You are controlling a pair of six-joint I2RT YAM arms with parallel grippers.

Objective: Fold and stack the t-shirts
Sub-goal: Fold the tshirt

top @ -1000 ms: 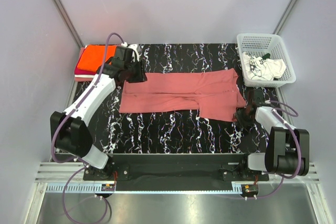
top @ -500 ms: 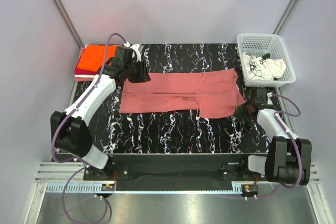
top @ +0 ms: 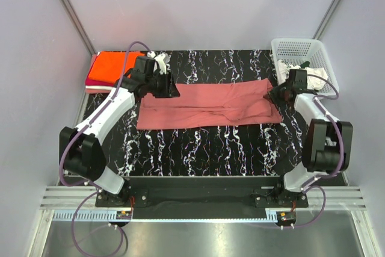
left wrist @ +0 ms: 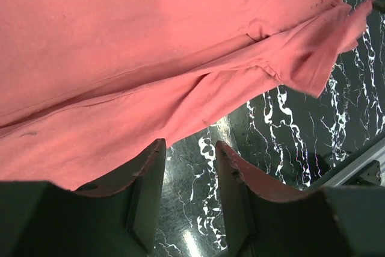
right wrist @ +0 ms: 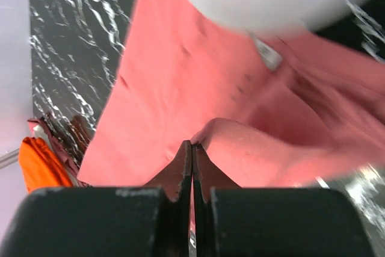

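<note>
Your right gripper (top: 275, 93), frame right, pinches the rose-red t-shirt (top: 204, 106) to fold it inward; left gripper (top: 174, 92) hovers, jaws apart.

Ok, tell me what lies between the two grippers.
The rose tee spans the whole stretch from the left gripper to the right gripper, which pinches its end; the top view shows it.

Bright even light, blurred right-wrist view

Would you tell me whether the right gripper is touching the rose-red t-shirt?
Touching. The right wrist view shows the right gripper shut, its tips pinching a raised fold of the rose-red t-shirt.
</note>
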